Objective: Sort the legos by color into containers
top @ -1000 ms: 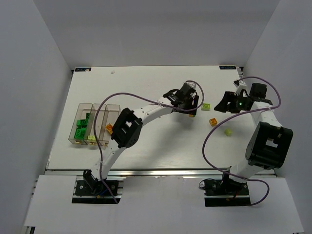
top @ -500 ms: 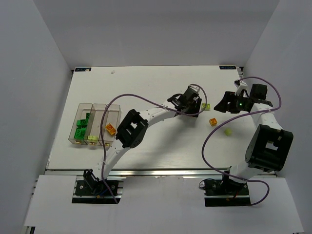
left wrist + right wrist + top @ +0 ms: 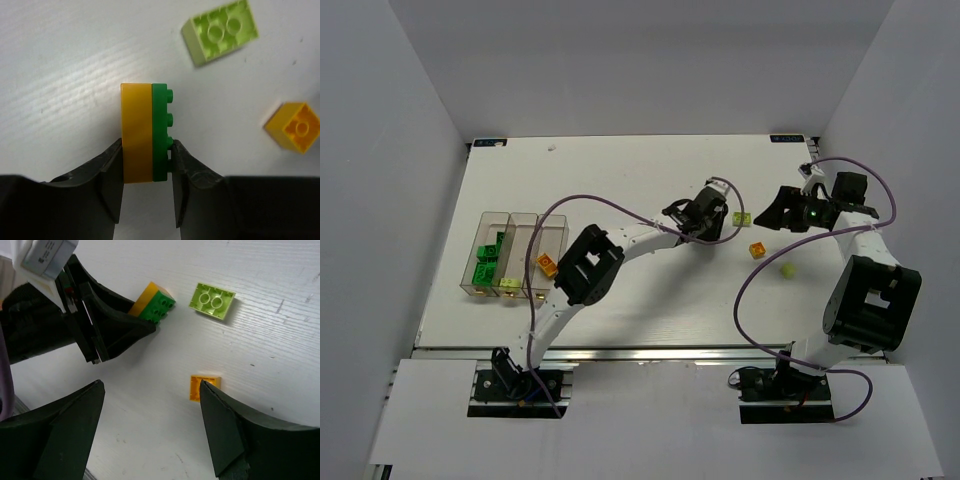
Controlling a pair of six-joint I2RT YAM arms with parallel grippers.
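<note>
My left gripper (image 3: pixel 713 224) (image 3: pixel 146 160) is shut on a two-layer brick, orange (image 3: pixel 136 132) joined to dark green (image 3: pixel 160 132), its far end resting at the table. The same brick shows in the right wrist view (image 3: pixel 155 302). A pale yellow-green brick (image 3: pixel 744 219) (image 3: pixel 220 31) (image 3: pixel 212 301) lies just right of it. A small orange brick (image 3: pixel 757 249) (image 3: pixel 294 126) (image 3: pixel 199 388) lies nearer. My right gripper (image 3: pixel 782 213) (image 3: pixel 151 385) is open and empty above the table, its right finger partly covering that orange brick. The three joined clear containers (image 3: pixel 510 222) stand at the left.
The left bin holds green bricks (image 3: pixel 488 252), the middle one a pale brick (image 3: pixel 508 284), the right one an orange brick (image 3: pixel 547 263). A small pale green piece (image 3: pixel 787 269) lies near the right arm. Purple cables loop over both arms.
My left gripper has lowered a little, and its elbow has shifted slightly right. The right arm has hardly moved.
</note>
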